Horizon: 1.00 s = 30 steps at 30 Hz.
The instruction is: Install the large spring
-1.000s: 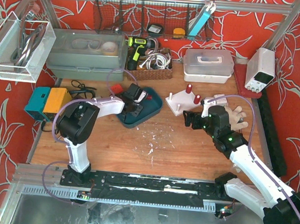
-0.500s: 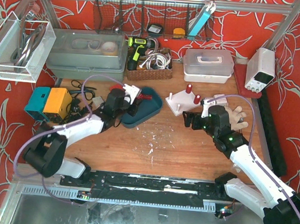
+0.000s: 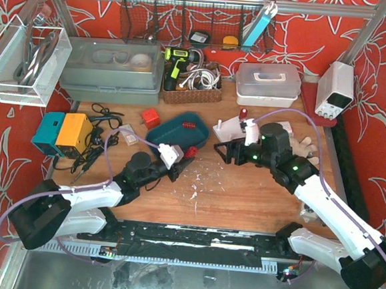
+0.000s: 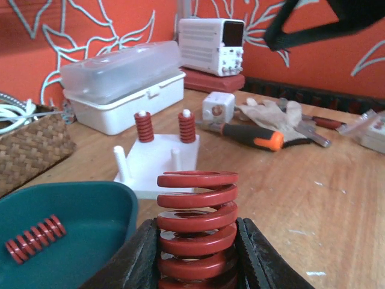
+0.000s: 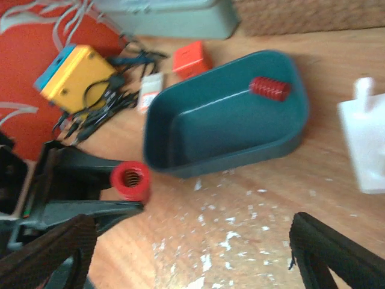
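Note:
The large spring (image 4: 197, 208), a thick red coil, stands upright between the jaws of my left gripper (image 4: 197, 232), which is shut on it. From above, that gripper (image 3: 184, 158) holds the spring (image 3: 192, 152) low over the table, just in front of the teal tray (image 3: 160, 136). The white peg base (image 3: 232, 128) lies beyond; two of its pegs carry smaller red springs (image 4: 144, 126). My right gripper (image 3: 222, 151) hangs open a little to the right of the spring. In its wrist view the spring (image 5: 130, 180) shows end-on, left of and beyond the open right gripper (image 5: 192, 259).
A small red spring (image 5: 270, 88) lies in the teal tray (image 5: 180, 159). A red cube (image 3: 149, 118) and a teal-and-yellow box (image 3: 63, 131) with cables sit left. Gloves and a screwdriver (image 4: 252, 133) lie right of the base. White flecks (image 3: 195, 181) dot the wood.
My left arm has drawn back out of the tray and swung near and right, carrying the large spring. My right gripper has moved left toward it.

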Motion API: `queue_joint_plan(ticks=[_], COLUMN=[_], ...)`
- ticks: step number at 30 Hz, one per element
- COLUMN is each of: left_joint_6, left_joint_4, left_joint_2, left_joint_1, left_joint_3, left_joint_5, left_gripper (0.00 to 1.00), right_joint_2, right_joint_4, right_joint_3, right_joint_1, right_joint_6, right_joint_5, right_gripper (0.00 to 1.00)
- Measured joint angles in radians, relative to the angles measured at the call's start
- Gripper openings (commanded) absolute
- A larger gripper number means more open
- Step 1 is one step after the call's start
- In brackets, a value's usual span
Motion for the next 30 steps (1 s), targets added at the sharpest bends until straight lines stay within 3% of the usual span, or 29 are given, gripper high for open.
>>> queue_joint_plan(ticks=[13, 24, 27, 30], left_joint_6=[0.103, 0.134, 0.136, 0.140], left_joint_4=[0.192, 0.216, 0.216, 0.216], left_joint_2=[-0.003, -0.003, -0.004, -0.010], left_joint_1=[-0.095, -0.126, -0.131, -0.131], left_joint_3=[-0.154, -0.154, -0.154, -0.154], left_joint_5=[-0.042, -0.043, -0.045, -0.046], left_gripper=[0.04, 0.04, 0.04, 0.04], right_joint_2=[0.257, 0.371, 0.381, 0.386], right_joint_4=[0.005, 0.043, 0.056, 0.074], right_joint_3=[0.104, 0.125, 0.125, 0.125], right_joint_1=[0.248, 0.290, 0.292, 0.293], right_joint_6=[0.020, 0.039, 0.047, 0.059], right_joint_5=[-0.047, -0.047, -0.054, -0.067], right_gripper=[0.75, 0.64, 0.57, 0.43])
